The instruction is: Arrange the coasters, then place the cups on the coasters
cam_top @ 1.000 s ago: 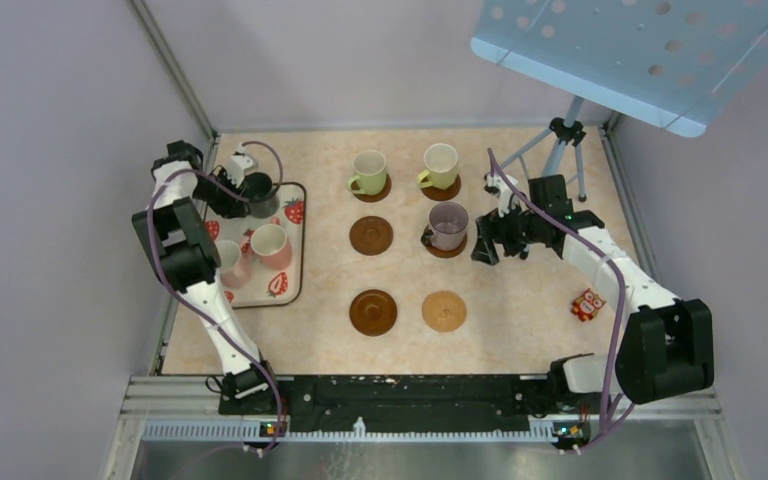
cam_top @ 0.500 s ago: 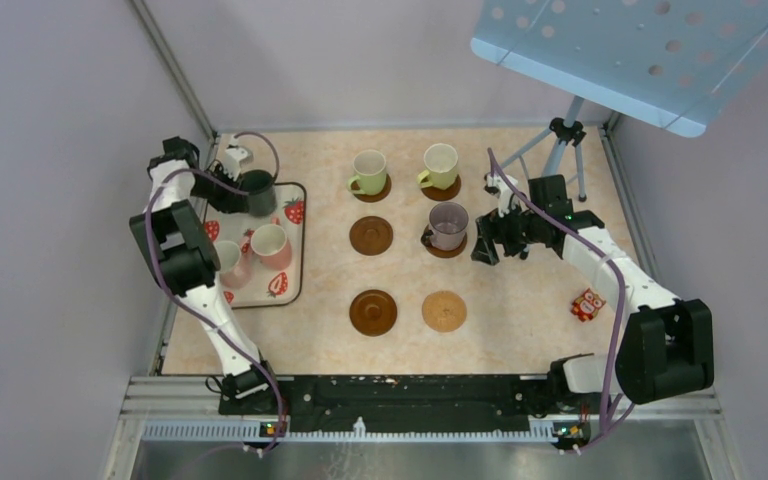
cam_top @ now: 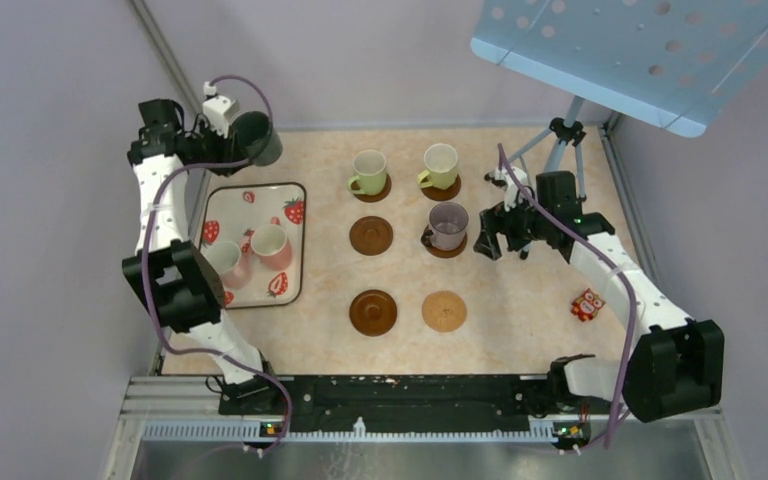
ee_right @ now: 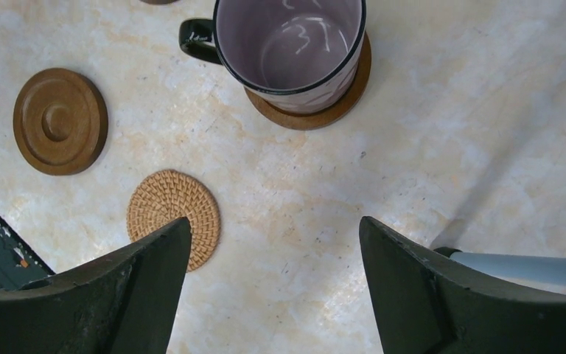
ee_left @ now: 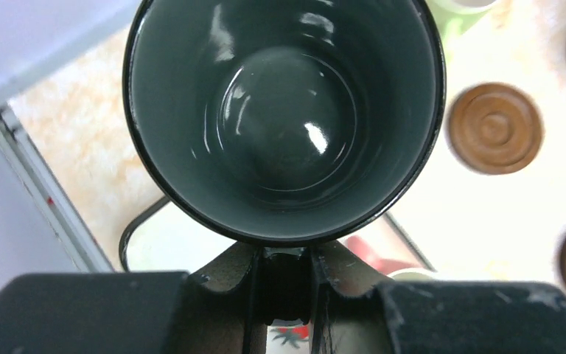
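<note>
Dark green-grey cup (ee_left: pixel 284 118) is clamped between the narrow left fingers (ee_left: pixel 228 276), mouth towards the wrist. It is held in the air, with the strawberry-print tray (cam_top: pixel 230 195) and two pink cups (cam_top: pixel 270 243) beneath. Right fingers (ee_right: pixel 125 287) stand wide and hold nothing. Ahead of them the mauve cup (ee_right: pixel 289 48) rests on a brown coaster (ee_right: pixel 339 103), and a tan coaster (ee_right: pixel 171 214) lies beside one tip. Pale streaks inside the mauve cup are probably glare, not writing. Red packet (cam_top: pixel 587 304): print unreadable.
</note>
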